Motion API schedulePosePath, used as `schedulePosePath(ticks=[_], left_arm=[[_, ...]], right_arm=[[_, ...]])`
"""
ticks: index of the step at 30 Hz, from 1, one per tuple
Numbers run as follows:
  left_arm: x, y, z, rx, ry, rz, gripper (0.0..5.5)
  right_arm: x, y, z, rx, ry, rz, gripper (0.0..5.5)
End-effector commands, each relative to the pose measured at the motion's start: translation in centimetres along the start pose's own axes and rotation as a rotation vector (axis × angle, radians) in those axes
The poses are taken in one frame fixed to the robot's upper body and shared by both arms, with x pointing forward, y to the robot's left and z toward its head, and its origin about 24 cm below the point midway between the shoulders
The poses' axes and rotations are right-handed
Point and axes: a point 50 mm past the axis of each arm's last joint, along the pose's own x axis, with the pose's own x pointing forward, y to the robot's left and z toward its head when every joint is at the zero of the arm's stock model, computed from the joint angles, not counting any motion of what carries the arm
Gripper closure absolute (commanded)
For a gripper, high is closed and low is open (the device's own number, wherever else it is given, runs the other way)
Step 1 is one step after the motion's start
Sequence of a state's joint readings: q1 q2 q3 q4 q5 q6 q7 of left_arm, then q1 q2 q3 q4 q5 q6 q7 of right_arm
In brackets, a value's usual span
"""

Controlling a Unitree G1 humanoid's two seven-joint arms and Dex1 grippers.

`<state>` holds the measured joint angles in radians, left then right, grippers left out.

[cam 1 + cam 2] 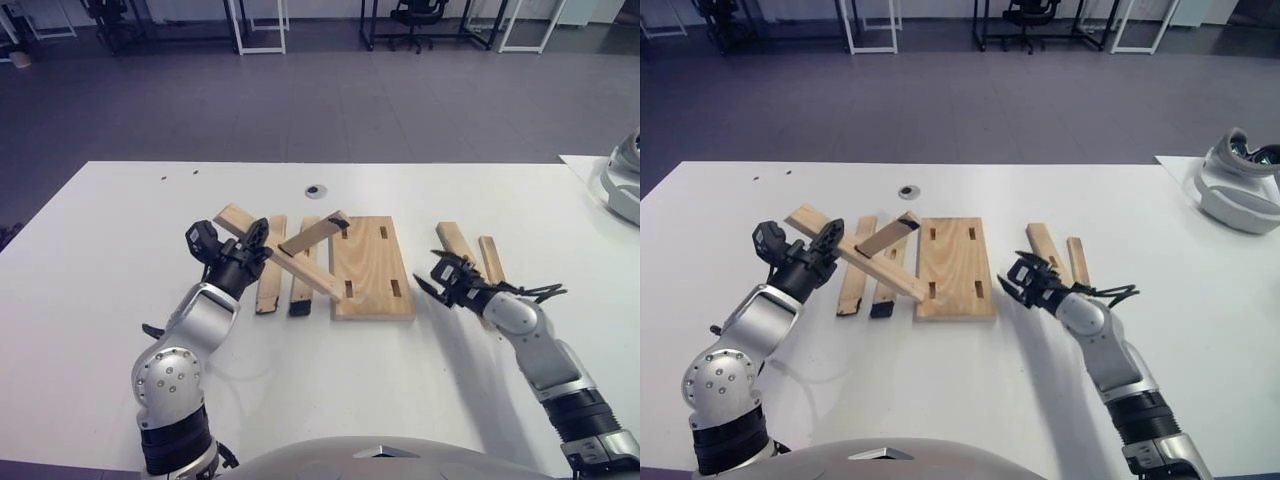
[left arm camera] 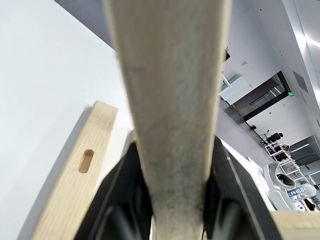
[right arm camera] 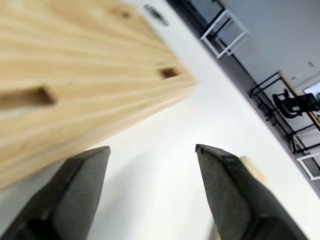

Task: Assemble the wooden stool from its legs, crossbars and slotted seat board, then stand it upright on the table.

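One leg (image 1: 305,270) is being gripped by the left pincer (image 1: 252,250), which is clenching it near the end away from the slotted seat board (image 1: 378,255). The leg's other end is resting at the board's near-left slot (image 1: 349,290). The board is lying flat mid-worktop (image 1: 100,260). Step in hand, as judged: seating a first leg, with assembly barely begun. The next move is calling for the leg to be tipped steeper and its end squared over the slot before pressing, probably with the board braced. The right pincer (image 1: 438,281) is hovering released and empty just beside the board's right edge, well placed for that. A shorter piece (image 1: 315,233) is joined by its end to the held leg, a flat pair (image 1: 272,265) is lying beneath it, and a right-hand pair (image 1: 456,240) is lying beyond the right pincer. Whether the tip is entering the slot or only lying on it cannot be told. Nor is it clear which loose pieces are legs and which are crossbars.
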<state>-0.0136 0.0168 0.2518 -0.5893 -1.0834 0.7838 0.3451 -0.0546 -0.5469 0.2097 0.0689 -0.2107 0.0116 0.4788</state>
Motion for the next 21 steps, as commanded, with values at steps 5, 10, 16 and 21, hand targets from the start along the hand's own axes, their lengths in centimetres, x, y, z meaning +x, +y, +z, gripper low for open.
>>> schedulePosePath(ticks=[5, 10, 16, 21], left_arm=[[0.9, 0.8, -0.3, 0.015, -0.032, 0.084, 4.48], [1.3, 1.4, -0.4, 0.167, -0.025, 0.127, 4.48], [1.0, 1.0, -1.8, 0.461, 0.101, 0.085, 4.48], [1.0, 1.5, -3.7, 0.698, 0.222, 0.034, 4.48]], right_arm=[[0.4, 2.4, -0.4, -0.075, 0.012, 0.159, 2.31], [0.5, 2.9, 0.4, -0.122, -0.039, 0.204, 2.31], [0.2, 3.4, 2.6, -0.084, -0.197, 0.241, 2.31], [-0.1, 1.5, 2.0, -0.092, -0.161, 0.167, 2.31]])
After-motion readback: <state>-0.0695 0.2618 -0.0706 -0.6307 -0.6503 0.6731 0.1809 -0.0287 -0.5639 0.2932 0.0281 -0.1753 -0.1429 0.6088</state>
